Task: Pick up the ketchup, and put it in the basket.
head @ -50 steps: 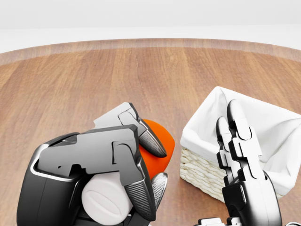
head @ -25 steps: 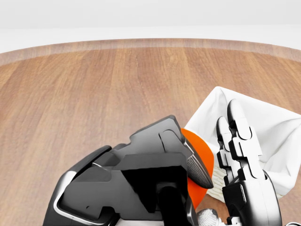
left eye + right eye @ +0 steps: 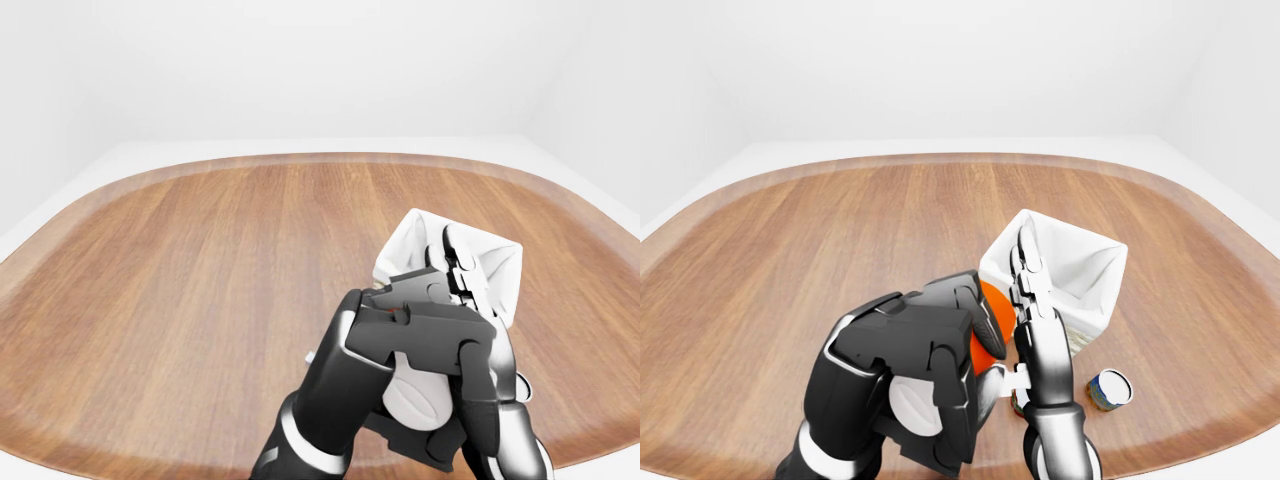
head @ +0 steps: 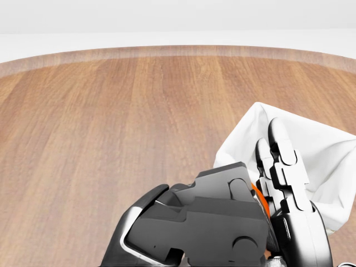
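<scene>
The ketchup [image 3: 992,332] is an orange-red bottle with a white cap [image 3: 910,405]. My left hand [image 3: 975,345] is shut round it and holds it tilted, with the cap towards the camera. In the head view only a sliver of the ketchup [image 4: 261,203] shows behind the left hand [image 4: 206,228]. The basket [image 3: 1080,250] is wicker with a white cloth liner and stands just right of the bottle. My right hand [image 3: 1028,270] is open, with its fingers [image 4: 281,161] upright between the bottle and the basket [image 4: 317,150].
Everything rests on a large oval wooden table [image 3: 840,230]. A small tin can [image 3: 1110,388] lies near the table's bottom edge, right of my right forearm. The basket's wicker wall [image 3: 1082,335] shows under the liner.
My left hand has carried the ketchup to the right, from well left of the basket to right beside my right hand. The right hand and the basket have not moved.
</scene>
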`<state>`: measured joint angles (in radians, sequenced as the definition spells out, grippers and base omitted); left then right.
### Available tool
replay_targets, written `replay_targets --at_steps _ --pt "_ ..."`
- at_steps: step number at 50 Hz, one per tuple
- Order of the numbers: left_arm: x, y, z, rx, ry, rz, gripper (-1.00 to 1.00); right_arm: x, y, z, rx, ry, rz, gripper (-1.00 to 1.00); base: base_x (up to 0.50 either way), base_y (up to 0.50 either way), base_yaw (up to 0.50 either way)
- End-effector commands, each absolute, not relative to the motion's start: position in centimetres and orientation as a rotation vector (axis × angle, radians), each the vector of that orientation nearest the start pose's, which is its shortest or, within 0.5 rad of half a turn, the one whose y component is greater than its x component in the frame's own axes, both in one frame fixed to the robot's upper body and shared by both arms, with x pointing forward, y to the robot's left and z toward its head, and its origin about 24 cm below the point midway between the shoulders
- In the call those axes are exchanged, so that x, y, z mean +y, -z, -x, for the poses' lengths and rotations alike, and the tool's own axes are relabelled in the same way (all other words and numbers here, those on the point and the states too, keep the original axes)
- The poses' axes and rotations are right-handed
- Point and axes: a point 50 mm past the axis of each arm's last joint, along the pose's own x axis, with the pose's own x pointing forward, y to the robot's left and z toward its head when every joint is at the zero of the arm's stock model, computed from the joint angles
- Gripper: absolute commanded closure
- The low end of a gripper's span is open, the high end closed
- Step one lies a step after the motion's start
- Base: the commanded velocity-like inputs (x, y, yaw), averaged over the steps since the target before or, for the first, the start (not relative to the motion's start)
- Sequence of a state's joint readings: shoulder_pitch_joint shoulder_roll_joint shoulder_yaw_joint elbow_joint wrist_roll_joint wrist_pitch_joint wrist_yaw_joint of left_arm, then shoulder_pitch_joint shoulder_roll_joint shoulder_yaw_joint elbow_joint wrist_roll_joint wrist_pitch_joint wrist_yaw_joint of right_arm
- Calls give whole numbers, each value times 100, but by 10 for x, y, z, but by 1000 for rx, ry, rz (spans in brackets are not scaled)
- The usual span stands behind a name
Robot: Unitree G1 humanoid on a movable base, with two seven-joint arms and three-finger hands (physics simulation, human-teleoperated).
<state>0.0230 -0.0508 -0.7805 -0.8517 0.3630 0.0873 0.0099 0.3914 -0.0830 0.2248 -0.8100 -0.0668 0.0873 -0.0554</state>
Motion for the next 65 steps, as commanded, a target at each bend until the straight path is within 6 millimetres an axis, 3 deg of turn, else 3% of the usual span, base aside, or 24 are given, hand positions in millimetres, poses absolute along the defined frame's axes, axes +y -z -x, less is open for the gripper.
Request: replay_targets --at_steps 1,19,41,42,43,44,45,46,65 --pt "19 -211 -142 -770 494 89 92 -131 -139 -163 -339 -64 47 -100 0 0 0" --pt "9 -199 -154 -694 519 79 93 -131 -139 -163 -339 -63 48 -100 0 0 0" --pt "2 -194 -149 -674 550 78 92 -132 -137 -165 -328 -55 57 -100 0 0 0" --pt "2 -194 -149 -674 549 79 92 -133 -136 -165 -322 -55 56 -55 0 0 0" --pt "2 -194 -149 -672 550 79 92 -134 -137 -164 -329 -54 45 46 0 0 0" --pt "1 -194 -149 -674 556 72 91 -135 -136 -164 -325 -57 46 100 0 0 0" --pt "1 -194 -148 -674 553 72 -46 -136 -137 -164 -326 -44 48 100 0 0 0" --pt "1 -194 -148 -677 552 73 -100 -136 -137 -164 -326 -45 49 100 0 0 0" --pt "11 -194 -151 -674 526 69 -100 -134 -132 -167 -314 -49 61 100 0 0 0"
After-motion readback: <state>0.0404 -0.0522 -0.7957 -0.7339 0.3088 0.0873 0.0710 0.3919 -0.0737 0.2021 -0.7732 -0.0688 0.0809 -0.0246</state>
